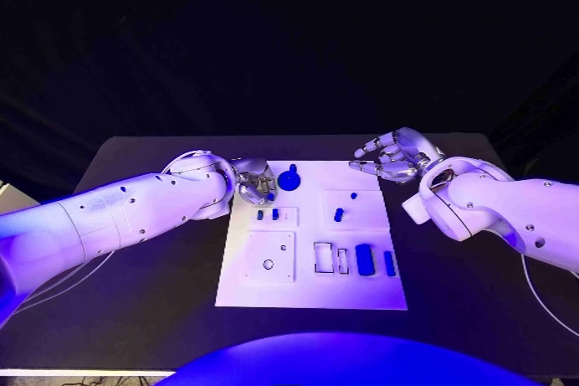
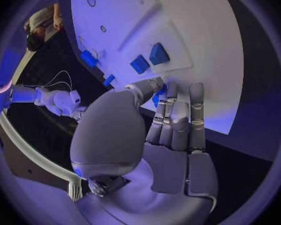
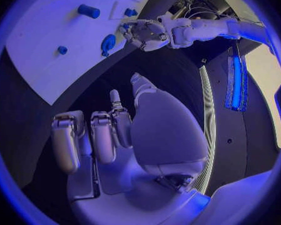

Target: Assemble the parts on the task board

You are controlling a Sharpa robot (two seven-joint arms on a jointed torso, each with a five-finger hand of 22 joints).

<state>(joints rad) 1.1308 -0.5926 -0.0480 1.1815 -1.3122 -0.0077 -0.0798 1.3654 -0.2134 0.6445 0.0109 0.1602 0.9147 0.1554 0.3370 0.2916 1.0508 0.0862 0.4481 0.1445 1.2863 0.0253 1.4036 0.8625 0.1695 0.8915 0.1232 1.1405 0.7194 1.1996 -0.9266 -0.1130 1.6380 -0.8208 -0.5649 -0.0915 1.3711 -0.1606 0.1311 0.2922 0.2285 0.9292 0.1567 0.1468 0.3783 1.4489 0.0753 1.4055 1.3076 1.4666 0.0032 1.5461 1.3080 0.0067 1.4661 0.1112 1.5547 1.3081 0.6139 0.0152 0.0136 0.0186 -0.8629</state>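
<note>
The white task board (image 1: pixel 362 294) lies in the middle of the black table. My left hand (image 1: pixel 256 185) is at the board's far left corner, and its thumb and fingertips (image 2: pixel 172 97) are opening beside a round-headed blue part (image 1: pixel 289 178) that stands on the board; the fingers hide most of this part (image 2: pixel 157 96) in the left wrist view. Two small blue parts (image 1: pixel 267 213) stand in a raised block just in front of that hand. My right hand (image 1: pixel 392 156) hovers off the board's far right corner, fingers apart and holding nothing (image 3: pixel 103 135).
Two blue bars (image 1: pixel 365 259) (image 1: pixel 388 262) lie near the board's right edge beside rectangular slots (image 1: pixel 325 257). Small blue pegs (image 1: pixel 339 214) (image 1: pixel 354 195) stand on the right block. A square white plate (image 1: pixel 269 256) sits on the board's left half.
</note>
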